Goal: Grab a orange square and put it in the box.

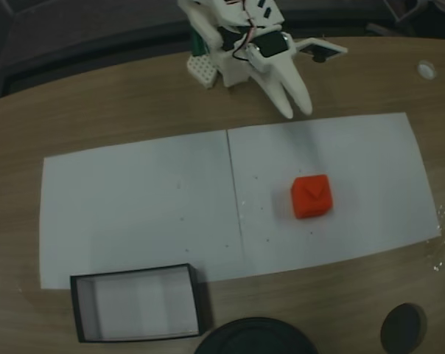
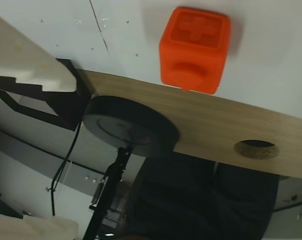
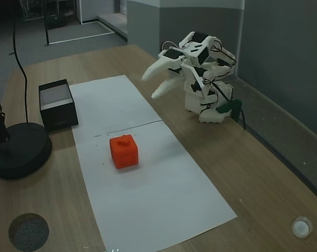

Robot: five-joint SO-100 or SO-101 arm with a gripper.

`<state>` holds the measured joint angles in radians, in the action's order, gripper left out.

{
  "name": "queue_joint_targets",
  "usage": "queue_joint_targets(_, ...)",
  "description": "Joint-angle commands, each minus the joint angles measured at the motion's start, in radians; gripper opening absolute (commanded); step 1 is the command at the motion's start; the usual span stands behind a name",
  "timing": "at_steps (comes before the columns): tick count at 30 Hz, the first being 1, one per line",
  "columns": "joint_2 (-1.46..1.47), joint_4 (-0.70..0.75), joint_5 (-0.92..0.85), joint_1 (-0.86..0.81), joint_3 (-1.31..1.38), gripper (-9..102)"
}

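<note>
The orange square (image 1: 312, 195) sits on the right-hand white sheet in a fixed view, notched face up. It lies mid-paper (image 3: 124, 151) in the other fixed view. My white gripper (image 1: 295, 111) hovers open above the far edge of the paper, short of the block, with nothing between its fingers; its spread tips (image 3: 149, 87) point down toward the sheets. In the wrist view the orange square (image 2: 195, 49) is ahead at the top and two pale fingers show at the left. The box (image 1: 138, 302), black-walled with a pale inside, stands at the paper's near-left corner (image 3: 57, 103).
Two white sheets (image 1: 134, 199) cover the wooden table. A round black stand base (image 1: 256, 335) sits beside the box (image 3: 17, 149). A dark disc (image 1: 403, 328) lies near the table's front edge, and a small white cap (image 1: 426, 69) at the far right.
</note>
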<state>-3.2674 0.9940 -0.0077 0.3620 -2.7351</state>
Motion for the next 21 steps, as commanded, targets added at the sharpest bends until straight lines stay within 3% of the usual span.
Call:
queue_joint_targets(1, 0.284, -0.009, 0.046, 0.092, 0.161, 34)
queue_joint_targets(5, 0.667, -0.014, 0.066, 0.156, 0.360, 39)
queue_joint_targets(12, 1.241, -0.014, 0.067, 0.107, 0.687, 40)
queue_joint_targets(21, 1.663, -0.009, 0.064, -0.008, 0.919, 40)
